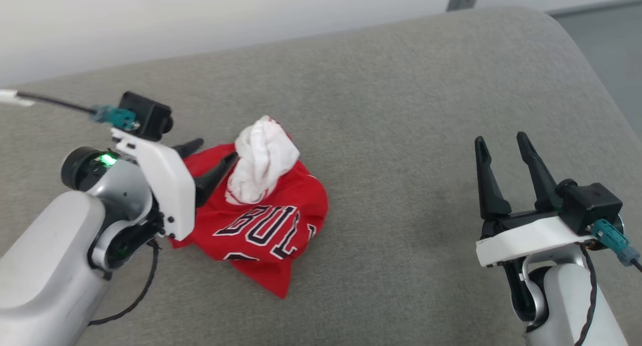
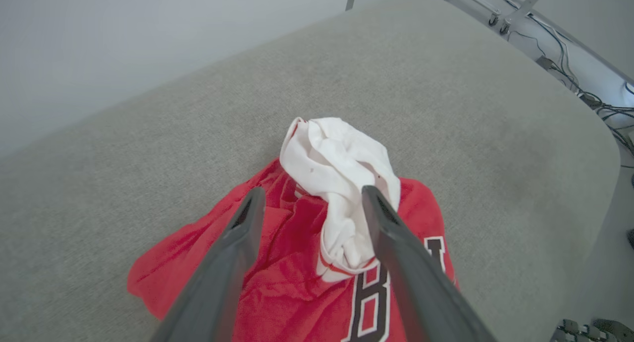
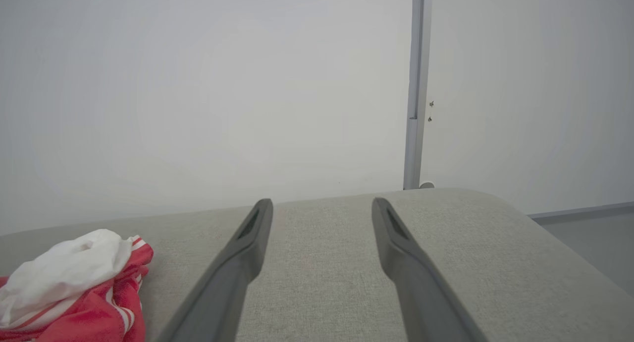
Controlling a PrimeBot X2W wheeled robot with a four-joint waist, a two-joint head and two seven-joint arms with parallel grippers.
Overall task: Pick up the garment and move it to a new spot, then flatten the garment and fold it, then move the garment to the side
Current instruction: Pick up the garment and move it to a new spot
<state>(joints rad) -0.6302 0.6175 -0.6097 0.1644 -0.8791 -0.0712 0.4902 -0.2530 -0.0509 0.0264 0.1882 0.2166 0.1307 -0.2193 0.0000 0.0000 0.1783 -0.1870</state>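
At the left of the head view, the pale left forearm reaches in over the grey upholstered surface (image 1: 401, 85). A black cable with a teal connector (image 1: 114, 116) runs to the camera block on its wrist. The left gripper (image 1: 218, 149) points at the near-left edge of the garment (image 1: 271, 220), its two dark fingers spread apart with nothing pinched between them. In the left wrist view the same gripper (image 2: 313, 190) hangs over the crumpled red cloth (image 2: 292, 282). One finger (image 2: 237, 243) crosses bare red fabric and the other crosses the edge of the bunched white sleeve (image 2: 337, 168); whether either tip touches the cloth cannot be told. The garment lies in a loose heap left of the middle of the surface, with the white sleeve (image 1: 261, 160) piled on top at its far side. Black, white-outlined letters (image 1: 266, 225) read across the wrinkled red front nearest the robot. Bare grey upholstery lies to the right of the heap. The right gripper (image 1: 501, 138) stands well apart from the shirt at the lower right, fingers pointing up and set wide, holding nothing. In the right wrist view its fingers (image 3: 322, 202) frame bare upholstery and a pale wall (image 3: 198, 84), with the garment (image 3: 99, 307) at the lower left showing striped trim (image 3: 124, 319).
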